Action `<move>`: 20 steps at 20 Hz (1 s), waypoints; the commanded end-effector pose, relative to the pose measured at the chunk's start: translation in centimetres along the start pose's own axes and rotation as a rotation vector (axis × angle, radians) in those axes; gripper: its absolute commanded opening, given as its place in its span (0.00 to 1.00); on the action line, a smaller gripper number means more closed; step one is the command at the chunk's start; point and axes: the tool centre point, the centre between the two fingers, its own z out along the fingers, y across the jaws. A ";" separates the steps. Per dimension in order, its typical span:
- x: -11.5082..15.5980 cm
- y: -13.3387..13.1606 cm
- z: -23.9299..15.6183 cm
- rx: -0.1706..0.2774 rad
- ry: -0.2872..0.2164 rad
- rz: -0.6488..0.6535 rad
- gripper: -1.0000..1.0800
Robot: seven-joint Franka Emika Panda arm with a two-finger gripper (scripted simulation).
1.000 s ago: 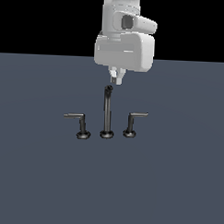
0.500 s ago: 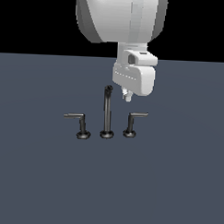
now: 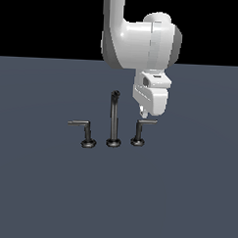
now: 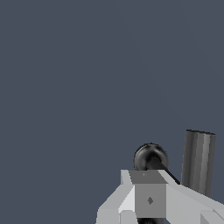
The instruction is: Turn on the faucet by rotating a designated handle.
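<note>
The faucet (image 3: pixel 113 118) is a small dark metal set on the grey floor: a tall thin spout post flanked by two L-shaped levers. The handle (image 3: pixel 139 130) is the lever on the exterior view's right, with the shorter arm. My gripper (image 3: pixel 144 114) hangs just over that arm, its tips at or touching it. The fingers look pressed together with nothing between them. In the wrist view the handle's round base (image 4: pixel 151 156) and thin post show just past the fingers (image 4: pixel 148 192), with the handle's arm (image 4: pixel 199 159) beside them.
The longer-armed lever (image 3: pixel 82 133) stands on the exterior view's left of the spout. The white arm and wrist (image 3: pixel 144 43) rise above the faucet. A flat grey floor (image 3: pixel 49 196) lies all around.
The arm has swung from above the spout toward the exterior view's right and come down, bringing the gripper over the right-hand handle's arm. The faucet parts have not visibly moved.
</note>
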 end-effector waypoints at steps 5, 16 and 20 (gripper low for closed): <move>1.4 -0.4 1.4 0.001 0.002 0.058 0.00; 1.3 -0.4 1.2 0.001 0.001 0.055 0.00; 1.9 1.0 1.2 0.001 0.001 0.055 0.00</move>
